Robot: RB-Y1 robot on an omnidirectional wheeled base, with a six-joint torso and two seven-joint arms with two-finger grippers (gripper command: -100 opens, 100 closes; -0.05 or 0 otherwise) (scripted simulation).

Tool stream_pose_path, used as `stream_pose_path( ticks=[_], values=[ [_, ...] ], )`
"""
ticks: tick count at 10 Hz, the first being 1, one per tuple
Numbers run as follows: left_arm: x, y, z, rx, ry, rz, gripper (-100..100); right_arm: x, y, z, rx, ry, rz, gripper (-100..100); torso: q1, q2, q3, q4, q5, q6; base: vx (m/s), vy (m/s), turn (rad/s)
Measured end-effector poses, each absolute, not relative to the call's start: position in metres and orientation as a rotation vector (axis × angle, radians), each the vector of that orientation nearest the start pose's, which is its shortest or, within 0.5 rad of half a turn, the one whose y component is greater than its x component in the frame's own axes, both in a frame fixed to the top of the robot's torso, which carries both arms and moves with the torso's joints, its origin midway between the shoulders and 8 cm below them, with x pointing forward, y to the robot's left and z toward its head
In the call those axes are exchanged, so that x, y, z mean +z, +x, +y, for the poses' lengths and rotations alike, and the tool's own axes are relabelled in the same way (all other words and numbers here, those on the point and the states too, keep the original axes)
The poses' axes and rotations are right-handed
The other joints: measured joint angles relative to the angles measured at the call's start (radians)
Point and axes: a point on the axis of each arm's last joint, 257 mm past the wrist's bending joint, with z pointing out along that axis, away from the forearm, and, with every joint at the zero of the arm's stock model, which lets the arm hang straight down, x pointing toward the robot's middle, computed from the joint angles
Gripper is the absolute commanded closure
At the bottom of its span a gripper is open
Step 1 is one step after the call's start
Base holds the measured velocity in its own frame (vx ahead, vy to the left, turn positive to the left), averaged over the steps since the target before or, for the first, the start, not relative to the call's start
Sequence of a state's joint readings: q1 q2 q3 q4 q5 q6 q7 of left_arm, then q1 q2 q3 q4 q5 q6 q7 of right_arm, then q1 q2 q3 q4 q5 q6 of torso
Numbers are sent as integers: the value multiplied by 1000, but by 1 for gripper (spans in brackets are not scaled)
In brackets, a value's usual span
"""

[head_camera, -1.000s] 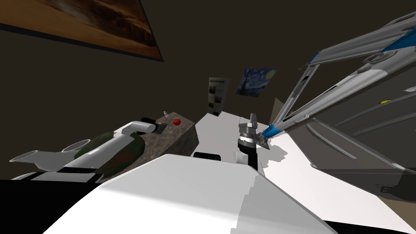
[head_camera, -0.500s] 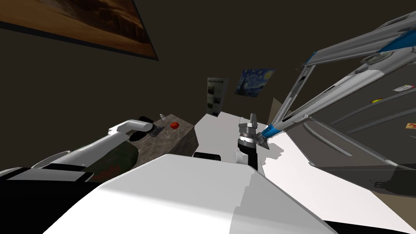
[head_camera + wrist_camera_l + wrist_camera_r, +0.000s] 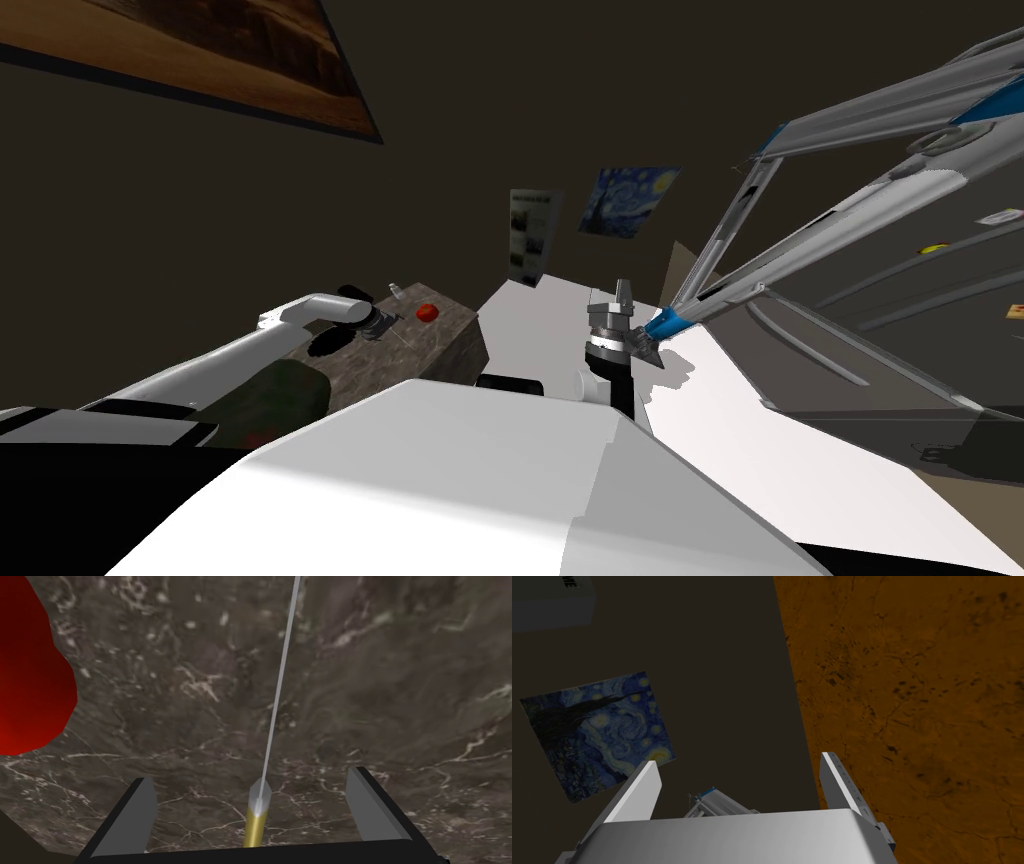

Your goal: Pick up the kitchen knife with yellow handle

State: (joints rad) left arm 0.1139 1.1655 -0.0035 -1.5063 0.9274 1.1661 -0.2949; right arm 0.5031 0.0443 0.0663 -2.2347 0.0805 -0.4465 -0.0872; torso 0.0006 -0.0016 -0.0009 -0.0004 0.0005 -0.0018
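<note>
Knife [image 3: 272, 716] sits centred inside left claw [image 3: 250, 776], fingers [image 3: 132, 811] spread, no contact; blade runs along marbled bench [image 3: 390, 676], red lump [image 3: 30, 676] beside. Right claw [image 3: 738, 759] spread, empty.

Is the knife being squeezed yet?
No, the left end effector stands open; the knife lies between its fingers, touching neither.

Left arm [image 3: 250, 345]: white tubular forearm with a black wrist joint; left gripper [image 3: 250, 777]: two light grey blade fingers, black-edged, on a black box; right arm [image 3: 612, 350]: white and black bands, ribbed grey collar; right gripper [image 3: 738, 763]: pale grey fingers, silver-grey body
</note>
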Motion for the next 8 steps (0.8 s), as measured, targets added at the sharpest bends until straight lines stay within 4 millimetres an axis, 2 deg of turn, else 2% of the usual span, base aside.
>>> stream_pose_path(
  ticks=[2,3,7,8],
  values=[
    [-331,316,599,75,-1716,2194,-100,-7,365,-255,1374,764,670,0,1,2,1,0,0,0,-14,21,-91],
    [-332,316,599,74,-1716,2192,100,-7,365,-255,1374,764,670,0,1,2,1,1,0,0,0,0,0],
    [-332,315,599,78,-1719,2193,100,-7,365,-255,1374,764,670,0,0,1,1,1,0,1,-1,0,4],
    [-332,315,599,78,-1718,2194,0,-7,365,-255,1374,764,670,0,0,1,1,1,0,0,0,0,0]
  ],
)
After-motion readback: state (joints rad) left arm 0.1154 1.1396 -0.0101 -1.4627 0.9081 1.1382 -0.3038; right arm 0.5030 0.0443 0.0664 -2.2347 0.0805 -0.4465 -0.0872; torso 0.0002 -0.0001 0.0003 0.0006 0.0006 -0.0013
